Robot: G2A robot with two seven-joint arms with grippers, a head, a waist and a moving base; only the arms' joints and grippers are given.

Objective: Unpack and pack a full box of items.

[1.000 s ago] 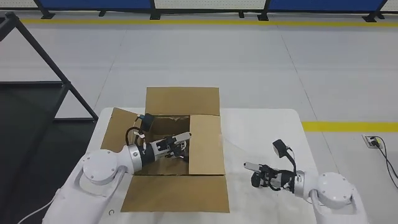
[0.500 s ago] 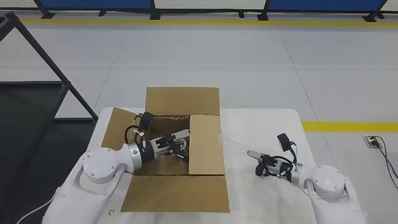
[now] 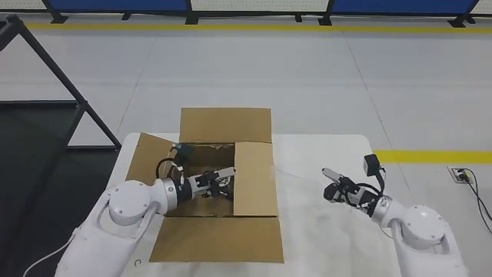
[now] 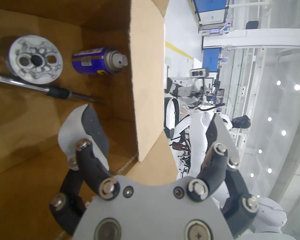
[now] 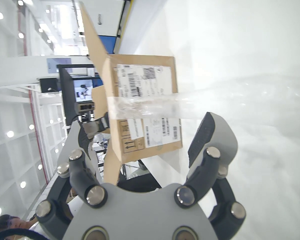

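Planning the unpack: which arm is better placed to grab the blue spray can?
Left: the left gripper, open, sits inside the brown cardboard box near the blue spray can; the right gripper hangs outside.

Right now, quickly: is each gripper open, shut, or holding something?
Left gripper: open, empty, at the box.
Right gripper: open, empty, over the table.

- left arm (image 3: 127, 204), right arm (image 3: 419, 232): glossy white shells, rounded joints
- black cable (image 3: 161, 171) looped at left wrist
- left gripper (image 4: 151, 119), right gripper (image 5: 142, 126): grey plate (image 4: 150, 213), black links (image 4: 90, 161), silver screws (image 4: 108, 188)
- fingers (image 4: 71, 132) white-backed; dark textured pads (image 4: 93, 126)
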